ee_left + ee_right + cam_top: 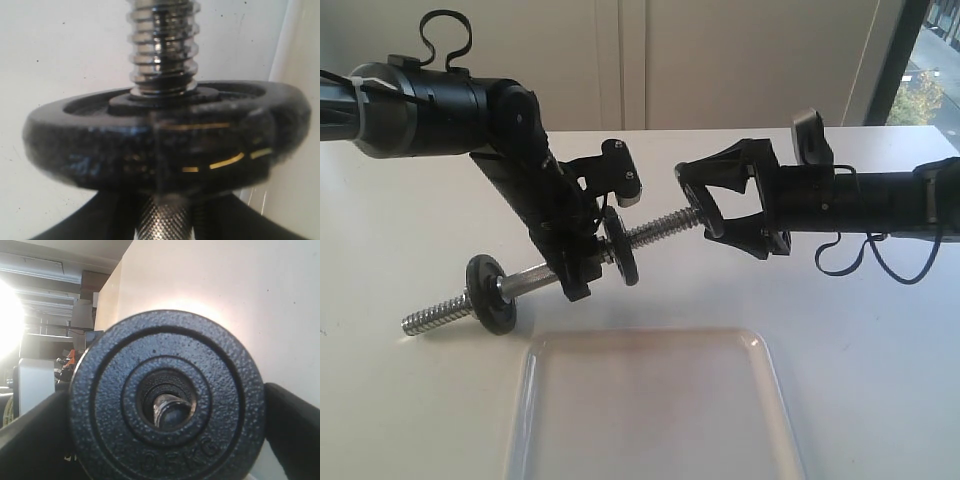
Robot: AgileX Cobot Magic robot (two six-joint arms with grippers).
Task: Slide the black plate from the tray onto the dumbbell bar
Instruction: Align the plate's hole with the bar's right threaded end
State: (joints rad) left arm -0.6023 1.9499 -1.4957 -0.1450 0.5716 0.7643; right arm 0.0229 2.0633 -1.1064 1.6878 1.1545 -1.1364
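Observation:
My left gripper (578,272) is shut on the knurled middle of the dumbbell bar (665,225) and holds it tilted above the table. One black plate (490,293) sits near the bar's left threaded end. Another black plate (620,246) sits just right of the left fingers, and it fills the left wrist view (150,145) below the threads (162,50). My right gripper (706,200) is shut on a third black plate (165,395) at the bar's right tip. The bar's end (170,410) shows inside that plate's hole. The white tray (650,345) lies at the front with nothing in it.
The white table (880,330) spreads around the tray. A wall runs along the back and a window (930,60) stands at the far right. A cable loop (865,255) hangs under the right arm.

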